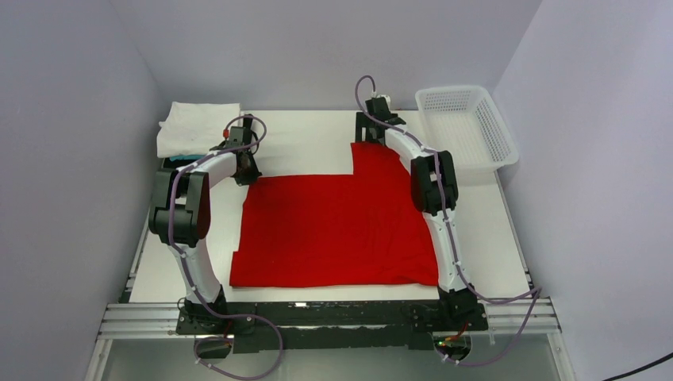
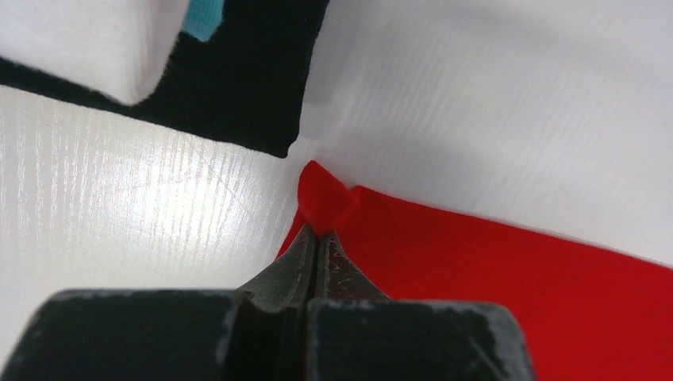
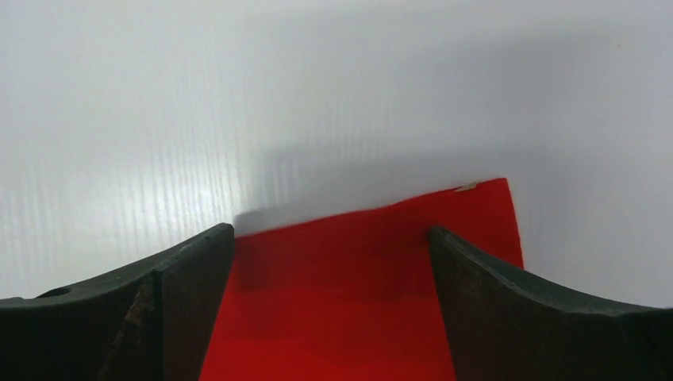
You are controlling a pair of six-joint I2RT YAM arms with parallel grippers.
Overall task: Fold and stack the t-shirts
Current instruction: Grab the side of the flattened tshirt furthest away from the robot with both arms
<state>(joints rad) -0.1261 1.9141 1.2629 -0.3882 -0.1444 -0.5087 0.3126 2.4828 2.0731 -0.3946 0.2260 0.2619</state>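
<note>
With the red t-shirt spread flat mid-frame on the table, the left gripper, fingers pinched closed on its upper-left corner, should hold low until the right gripper, fingers open astride the top edge, clamps too, then both lift evenly.

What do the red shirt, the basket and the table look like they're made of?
The red shirt: soft matte cloth, likely cotton knit; it wrinkles and bunches. The basket: stiff white plastic, seemingly, with moulded mesh walls. The table: smooth, glossy white board with fine grain lines, maybe laminate.
</note>
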